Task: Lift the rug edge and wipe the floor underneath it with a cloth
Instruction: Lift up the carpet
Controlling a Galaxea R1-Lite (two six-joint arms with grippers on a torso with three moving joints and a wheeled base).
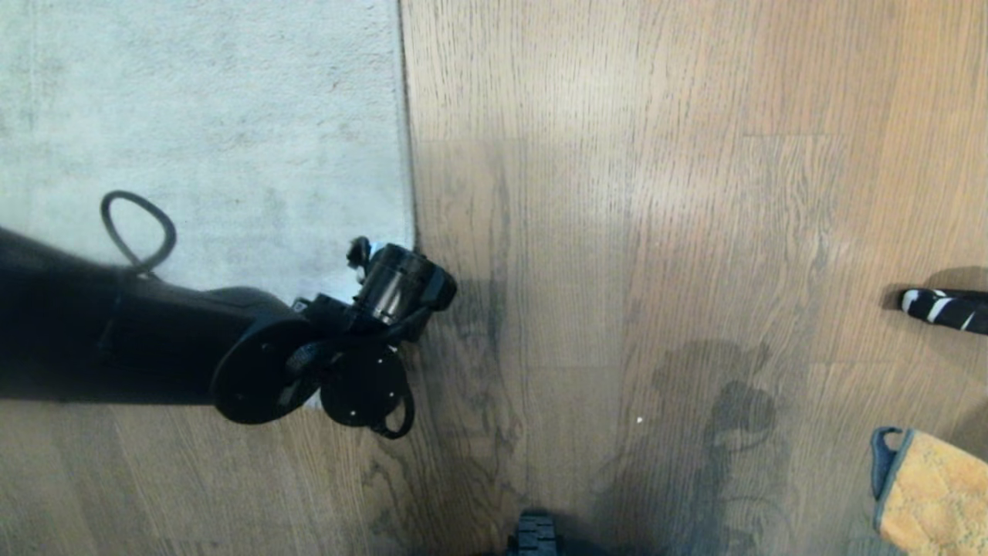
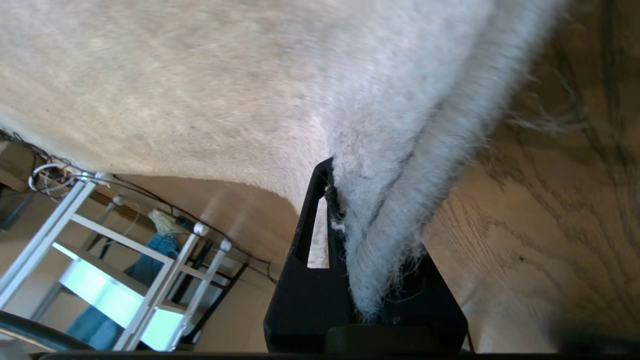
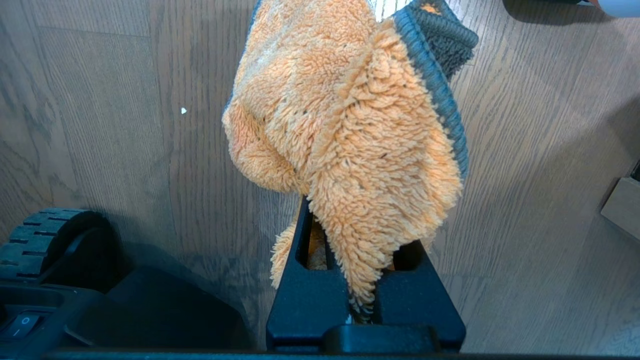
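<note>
1. Head view: the left gripper (image 1: pixel 369 266) sits at the near corner of the rug edge (image 1: pixel 407 154), the landmark for all positions below. The floor (image 1: pixel 656 232) lies exposed along the rug's border. An orange cloth (image 1: pixel 938 494) shows well apart from the rug corner, at the frame's lower right. A black-and-white striped object (image 1: pixel 945 307) lies beyond the cloth, equally far from the rug. The rug's corner appears lifted off the floor

2. Left wrist view: the left gripper (image 2: pixel 372 295) is pressed together on the rug edge (image 2: pixel 400 225), with pile and bound border pinched between the jaws. The floor (image 2: pixel 550 225) lies just beside the pinched border. A white metal rack (image 2: pixel 125 280) stands beyond the rug's far side

3. Right wrist view: the right gripper (image 3: pixel 367 295) pinches the cloth (image 3: pixel 350 125), which hangs above the floor (image 3: pixel 100 125). The rug is not visible here

4. Progress: both grasps are made. Remaining, as judged: raise the corner enough to expose the floor beneath, bring the cloth there, wipe, lower the rug
</note>
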